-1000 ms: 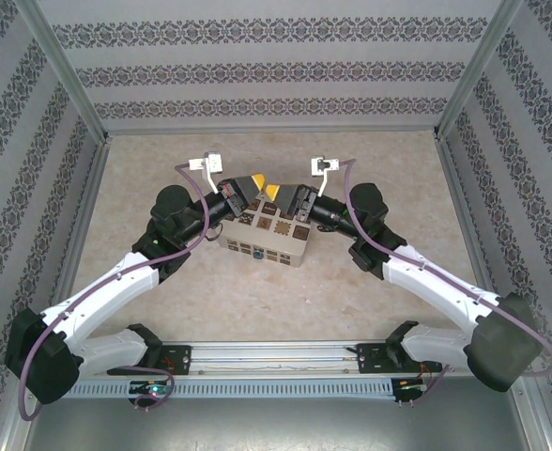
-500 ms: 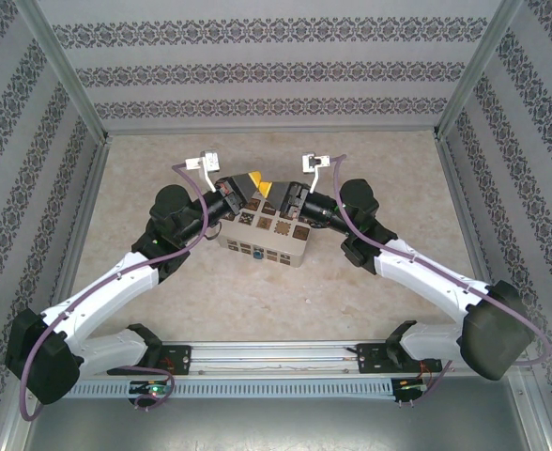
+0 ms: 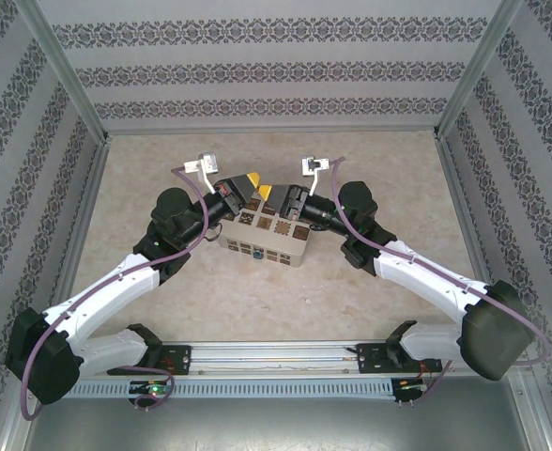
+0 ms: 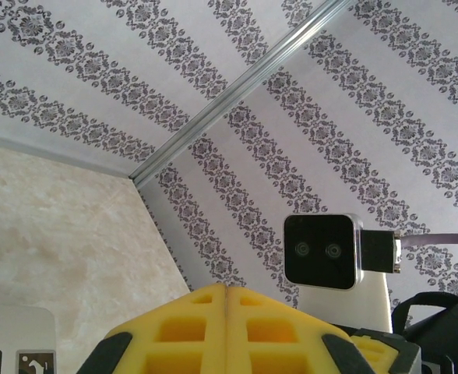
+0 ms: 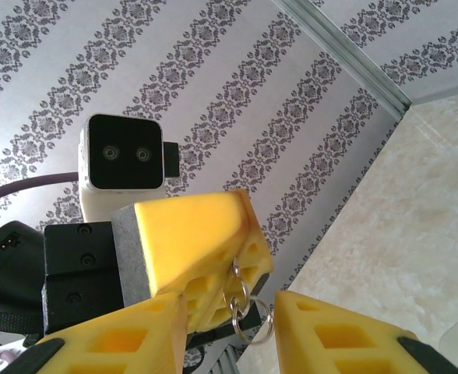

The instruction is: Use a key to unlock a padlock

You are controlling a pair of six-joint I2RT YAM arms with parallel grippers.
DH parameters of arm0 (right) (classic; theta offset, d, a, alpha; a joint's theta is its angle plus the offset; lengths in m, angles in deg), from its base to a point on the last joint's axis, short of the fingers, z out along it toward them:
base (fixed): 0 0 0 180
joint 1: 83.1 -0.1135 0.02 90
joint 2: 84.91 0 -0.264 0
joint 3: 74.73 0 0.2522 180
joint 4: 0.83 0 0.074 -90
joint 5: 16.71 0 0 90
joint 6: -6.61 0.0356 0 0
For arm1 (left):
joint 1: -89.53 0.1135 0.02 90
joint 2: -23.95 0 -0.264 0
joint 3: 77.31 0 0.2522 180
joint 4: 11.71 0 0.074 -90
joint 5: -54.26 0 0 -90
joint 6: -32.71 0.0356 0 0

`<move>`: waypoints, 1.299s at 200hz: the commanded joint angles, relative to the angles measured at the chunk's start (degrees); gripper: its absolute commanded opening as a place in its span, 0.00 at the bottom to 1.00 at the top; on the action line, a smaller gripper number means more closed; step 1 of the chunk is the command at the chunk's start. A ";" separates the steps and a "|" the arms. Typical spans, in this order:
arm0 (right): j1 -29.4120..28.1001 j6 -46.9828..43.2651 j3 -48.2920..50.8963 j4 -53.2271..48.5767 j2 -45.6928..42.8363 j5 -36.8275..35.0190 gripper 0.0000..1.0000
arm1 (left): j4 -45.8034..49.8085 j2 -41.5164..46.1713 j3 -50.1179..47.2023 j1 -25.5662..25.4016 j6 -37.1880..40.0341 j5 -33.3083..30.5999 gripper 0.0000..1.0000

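Top external: padlock (image 3: 256, 252) near left end effector (image 3: 254, 181)

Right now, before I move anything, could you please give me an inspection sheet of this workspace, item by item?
surface: beige marbled table.
job's things: white box mid-table; small blue padlock on its near face, shackle too small to judge; metal rings hang from the left pincer; key itself not made out.
clutter: nothing seen.
pincers: left pincer shut, holding the rings; right pincer open around them; both meet over the box's far edge.
cables: purple cables loop beside both arms.
surroundings: patterned walls, metal frame posts.
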 commanded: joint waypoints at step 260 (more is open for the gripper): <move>-0.29 -3.87 -0.99 -5.75 -0.67 -0.29 0.00 | -3.01 4.67 -3.24 2.45 -1.64 -0.38 0.23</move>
